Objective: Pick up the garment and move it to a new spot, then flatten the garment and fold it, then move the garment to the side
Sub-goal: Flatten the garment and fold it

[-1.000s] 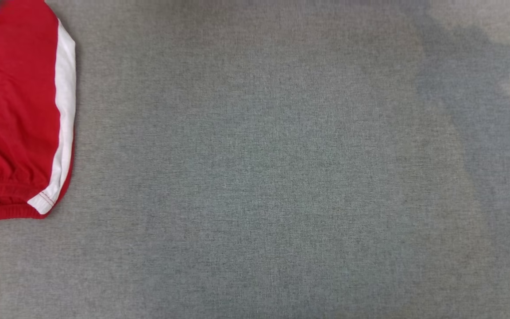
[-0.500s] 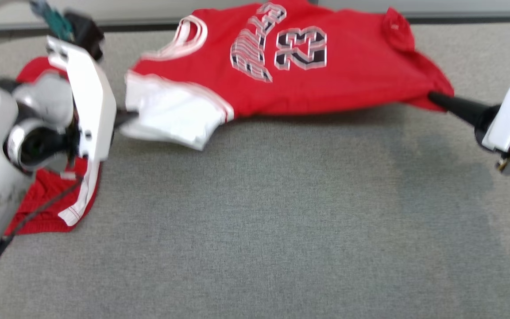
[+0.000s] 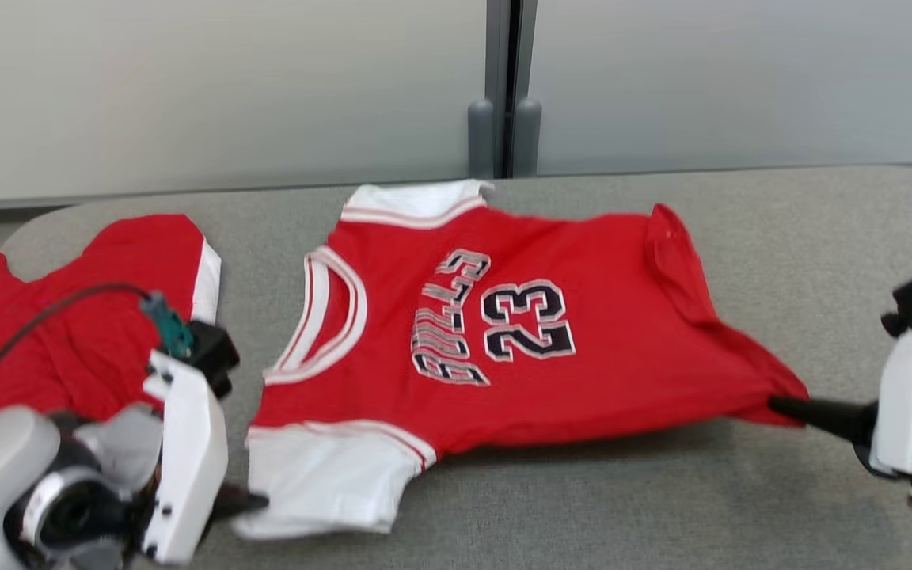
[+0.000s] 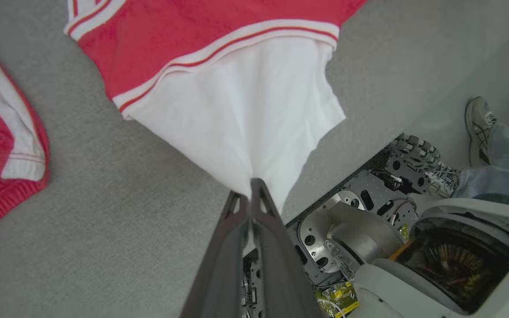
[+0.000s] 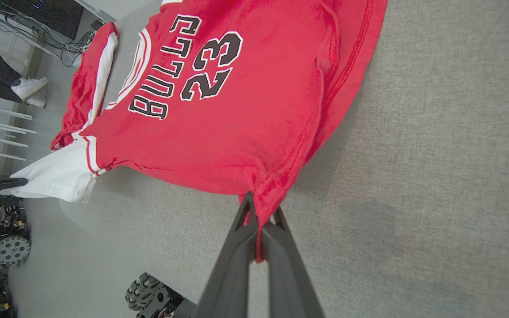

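Pinching the tip of a white sleeve [image 3: 329, 475], the left gripper [image 3: 254, 500] sat at the lower left of the head view with its two dark fingers pressed together on the cloth. In the left wrist view that sleeve was drawn to a point over the near edge of the grey table [image 4: 104, 212]. Past that edge, at the lower right of that frame, were the robot's wheeled base [image 4: 369, 212] and a person's shoe [image 4: 477, 128] under a blue trouser leg [image 4: 502, 163]. At the lower right of the head view the right gripper [image 3: 779, 406] was closed on the near corner of the hem, and the right wrist view showed red cloth caught between its fingers. Between the two grippers the red jersey [image 3: 583, 380] stretched across the middle of the table, front up, with its neck opening toward the left of the frame and its hem toward the right. "BULLS" and "23" [image 3: 527, 321] read sideways on the chest. Its near edge hung slightly off the surface, with a shadow beneath it. The other white sleeve [image 3: 416, 202] lay by the table's far edge. At the left of the frame, apart from the jersey, lay a second red garment [image 3: 100, 317] with a white stripe, partly behind the left arm and its black cable [image 3: 44, 313]. Behind the table stood pale wall panels [image 3: 187, 87] joined by a grey post [image 3: 503, 95].
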